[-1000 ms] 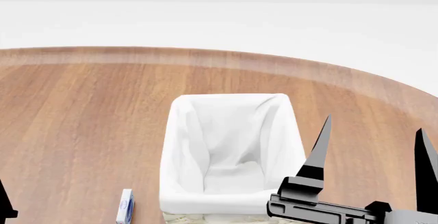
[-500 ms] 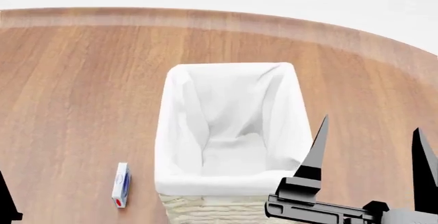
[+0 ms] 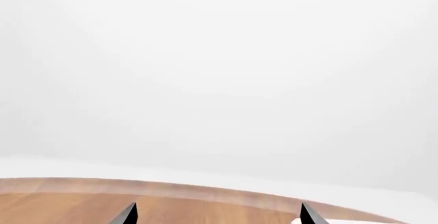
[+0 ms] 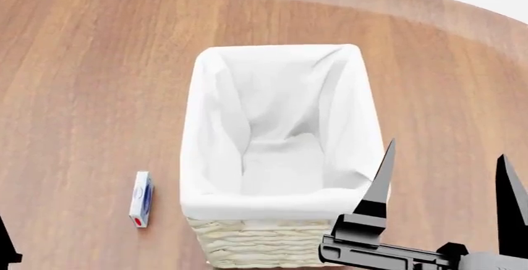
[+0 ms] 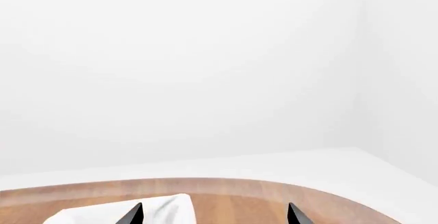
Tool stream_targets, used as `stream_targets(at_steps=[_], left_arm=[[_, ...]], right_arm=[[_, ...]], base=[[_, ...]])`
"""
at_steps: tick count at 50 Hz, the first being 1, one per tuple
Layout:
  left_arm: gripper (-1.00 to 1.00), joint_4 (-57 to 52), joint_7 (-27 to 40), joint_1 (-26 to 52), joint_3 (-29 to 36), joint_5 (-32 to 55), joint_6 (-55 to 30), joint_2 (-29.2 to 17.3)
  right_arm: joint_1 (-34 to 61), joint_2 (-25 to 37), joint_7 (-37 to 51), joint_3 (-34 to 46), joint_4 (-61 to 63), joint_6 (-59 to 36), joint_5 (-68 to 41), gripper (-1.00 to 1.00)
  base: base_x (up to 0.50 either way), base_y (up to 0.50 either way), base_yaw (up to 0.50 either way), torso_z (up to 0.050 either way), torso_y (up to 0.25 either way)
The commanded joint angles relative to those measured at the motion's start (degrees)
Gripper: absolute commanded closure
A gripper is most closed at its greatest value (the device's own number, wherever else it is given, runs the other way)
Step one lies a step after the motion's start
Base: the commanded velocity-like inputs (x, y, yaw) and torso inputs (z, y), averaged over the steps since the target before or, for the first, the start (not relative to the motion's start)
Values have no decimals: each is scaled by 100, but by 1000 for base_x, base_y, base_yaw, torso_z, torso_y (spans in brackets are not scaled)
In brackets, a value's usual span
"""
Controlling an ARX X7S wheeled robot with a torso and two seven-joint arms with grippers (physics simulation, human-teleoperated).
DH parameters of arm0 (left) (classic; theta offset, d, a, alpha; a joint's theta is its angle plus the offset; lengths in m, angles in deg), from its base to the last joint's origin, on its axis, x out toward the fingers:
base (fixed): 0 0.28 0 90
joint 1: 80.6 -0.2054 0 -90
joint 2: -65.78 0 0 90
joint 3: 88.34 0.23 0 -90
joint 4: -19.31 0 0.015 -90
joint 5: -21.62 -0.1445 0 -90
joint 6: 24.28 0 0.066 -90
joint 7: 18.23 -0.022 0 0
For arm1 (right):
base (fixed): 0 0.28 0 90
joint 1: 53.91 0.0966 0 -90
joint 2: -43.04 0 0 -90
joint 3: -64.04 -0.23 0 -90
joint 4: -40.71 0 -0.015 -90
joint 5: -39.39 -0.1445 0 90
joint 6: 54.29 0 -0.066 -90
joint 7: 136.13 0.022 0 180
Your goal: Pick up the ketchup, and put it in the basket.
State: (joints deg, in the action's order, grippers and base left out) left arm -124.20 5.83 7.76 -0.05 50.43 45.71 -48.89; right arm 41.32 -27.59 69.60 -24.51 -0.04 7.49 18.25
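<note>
Head view: right gripper, fingers spread wide, empty, at 5 o'clock of basket. Left gripper: tips apart, empty. Small box at basket's 8 o'clock. Ketchup: not in view; likely light, slick plastic; grasp mid-body.

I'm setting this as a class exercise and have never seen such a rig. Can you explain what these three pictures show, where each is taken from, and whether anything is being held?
These are simulator renders of a two-armed robot. The head camera looks down on a wooden table with a basket and a small box. The black prongs are the right gripper, open and holding nothing. The other two cameras sit on the wrists, looking past the fingertips; the left gripper is also open and empty. No ketchup is in view.
</note>
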Motion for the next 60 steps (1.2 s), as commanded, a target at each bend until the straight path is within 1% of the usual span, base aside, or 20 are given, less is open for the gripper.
stream_targets(at_steps=[1, 10, 12, 13, 17, 18, 20, 23, 29, 42, 44, 50, 53, 60], left_arm=[[-100, 194, 290, 39, -301, 298, -171, 35], [-100, 248, 468, -9, -674, 567, -220, -9], [-100, 404, 361, -167, -723, 451, 16, 60], [-100, 461, 396, -226, -854, 471, 87, 95], [-100, 621, 402, -397, -1132, 588, 205, 120], [-100, 716, 409, -516, -1389, 767, 294, 157], [-100, 744, 431, -630, -1574, 795, 338, 136], [-100, 878, 592, -814, -2088, 1163, 436, 254], [-100, 972, 802, -987, -2674, 1411, 510, 272], [-100, 1118, 886, -1348, -3389, 1697, 667, 319], [-100, 1131, 1051, -1348, -3496, 1724, 645, 363], [-100, 1234, 1258, -1339, -3815, 1983, 773, 556], [-100, 1274, 1444, -1333, -3927, 2054, 753, 616], [-100, 1354, 1633, -1343, -4083, 2096, 773, 696]], right_arm=[[3, 32, 35, 12, -7, 13, -25, -100], [-6, 61, 63, 3, -2, 23, -54, -100], [-4, 67, 72, -1, 4, 18, -64, -100], [0, 70, 85, -7, 19, 0, -74, -100], [-11, 80, 94, 3, 3, 19, -70, -100], [-9, 83, 101, 8, 9, 9, -73, -100], [-7, 88, 105, 13, 8, 7, -80, -100], [-6, 87, 109, 34, -19, 25, -73, -100], [2, 95, 123, 87, -12, 18, -74, -100], [-6, 123, 148, 131, -37, 45, -78, -100], [-1, 128, 157, 136, -31, 35, -86, -100], [-1, 144, 168, 139, -35, 49, -97, -100], [-4, 150, 171, 159, -51, 64, -85, -100], [10, 166, 198, 178, -38, 48, -95, -100]], base=[[0, 0, 0, 0, 0], [0, 0, 0, 0, 0], [0, 0, 0, 0, 0], [0, 0, 0, 0, 0], [0, 0, 0, 0, 0], [0, 0, 0, 0, 0], [0, 0, 0, 0, 0], [0, 0, 0, 0, 0], [0, 0, 0, 0, 0], [0, 0, 0, 0, 0], [0, 0, 0, 0, 0], [0, 0, 0, 0, 0], [0, 0, 0, 0, 0], [0, 0, 0, 0, 0]])
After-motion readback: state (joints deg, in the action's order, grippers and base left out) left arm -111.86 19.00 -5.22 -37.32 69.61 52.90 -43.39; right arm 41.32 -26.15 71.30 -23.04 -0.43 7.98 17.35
